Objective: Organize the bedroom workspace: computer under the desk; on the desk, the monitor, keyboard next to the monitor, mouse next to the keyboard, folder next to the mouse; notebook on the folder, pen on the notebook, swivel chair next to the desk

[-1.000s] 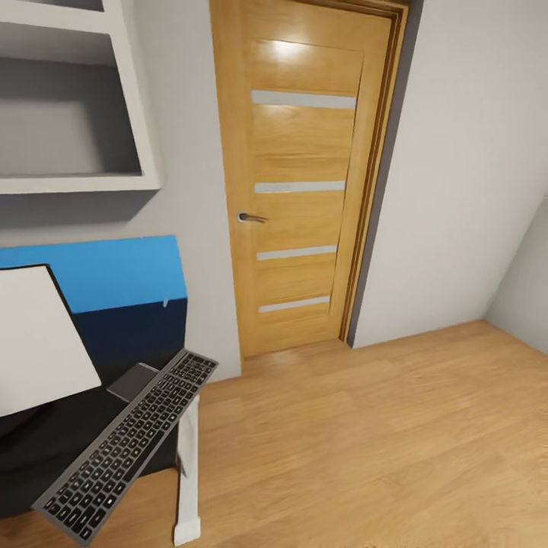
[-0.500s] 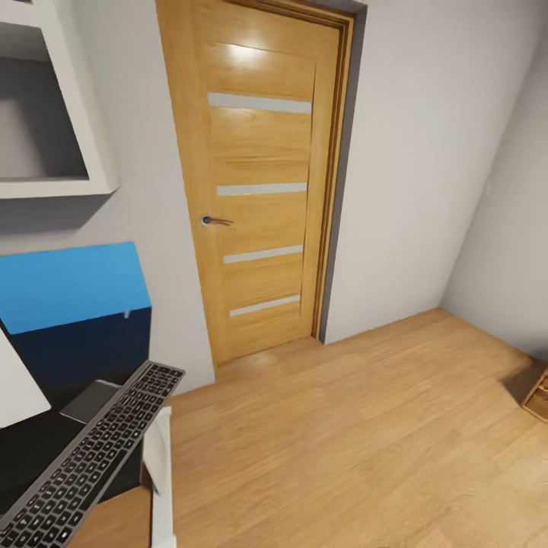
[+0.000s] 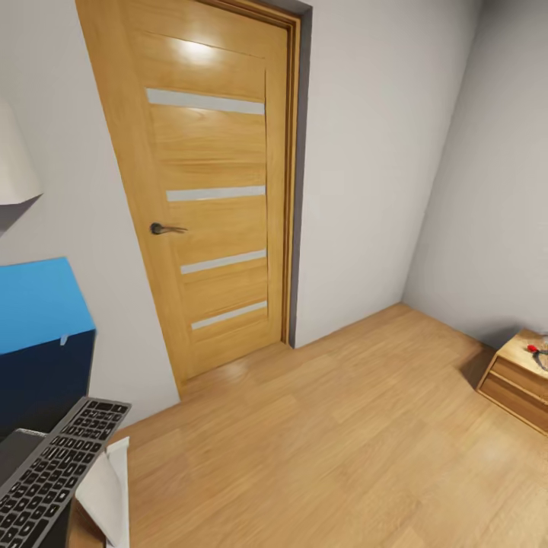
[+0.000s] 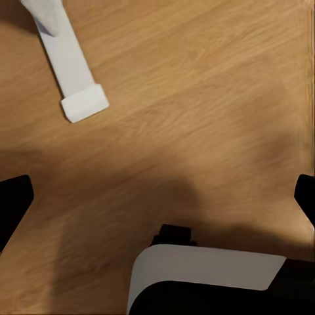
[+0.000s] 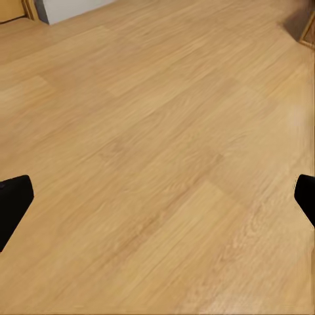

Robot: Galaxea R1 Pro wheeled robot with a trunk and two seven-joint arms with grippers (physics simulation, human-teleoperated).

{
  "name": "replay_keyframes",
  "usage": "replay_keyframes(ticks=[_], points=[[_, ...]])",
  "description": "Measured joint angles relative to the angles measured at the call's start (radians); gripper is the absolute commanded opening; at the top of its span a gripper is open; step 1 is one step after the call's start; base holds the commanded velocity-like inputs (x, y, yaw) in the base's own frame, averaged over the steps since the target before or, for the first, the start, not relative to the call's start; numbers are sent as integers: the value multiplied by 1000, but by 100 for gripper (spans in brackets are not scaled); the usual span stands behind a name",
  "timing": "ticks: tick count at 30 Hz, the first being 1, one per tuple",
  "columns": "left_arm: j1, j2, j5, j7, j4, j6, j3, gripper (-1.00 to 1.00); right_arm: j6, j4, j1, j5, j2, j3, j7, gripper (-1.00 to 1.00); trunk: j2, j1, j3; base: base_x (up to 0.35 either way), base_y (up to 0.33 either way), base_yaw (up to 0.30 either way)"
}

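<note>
Keyboard (image 3: pixel 53 476): one, slim silver-grey frame, dark keys, at 7 o'clock on the black desk (image 3: pixel 19 449). One white desk leg (image 3: pixel 106 495) beside it. Left gripper (image 4: pixel 157 197) and right gripper (image 5: pixel 157 197) jaws spread wide over wood floor (image 3: pixel 342 426). One panelled wooden door (image 3: pixel 205 190) at 12; low wood cabinet (image 3: pixel 521 377) at 3.

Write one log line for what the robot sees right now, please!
place: bedroom by wooden door | keyboard on desk corner, lower left | left gripper open over floor | right gripper open over floor
</note>
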Motion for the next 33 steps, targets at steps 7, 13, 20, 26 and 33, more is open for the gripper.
replay_keyframes(ticks=[7, 13, 20, 26, 33], points=[[0, 0, 0, 0, 0, 0, 0, 100, 0, 0, 0, 1, 0, 1, 0, 100, 0, 0, 3, 44, -1, -277], [0, 0, 0, 0, 0, 0, 0, 100, -1, 0, 0, 1, 0, 1, 0, 100, 0, 0, 5, 19, 0, -277], [0, 1, 0, 2, 0, 0, 2, 100, -1, 0, 0, 1, 1, 2, 0, 100, 0, 0, 5, 229, 0, -106], [0, 2, 0, 3, -1, 0, 3, 100, 0, 0, 0, 1, 2, 2, 0, 100, 0, 0, 5, 312, 0, -16], [0, 2, 0, 4, -1, 1, 4, 100, -1, 0, 0, 1, 2, 2, 0, 100, 0, 0, 5, 326, 0, -1]])
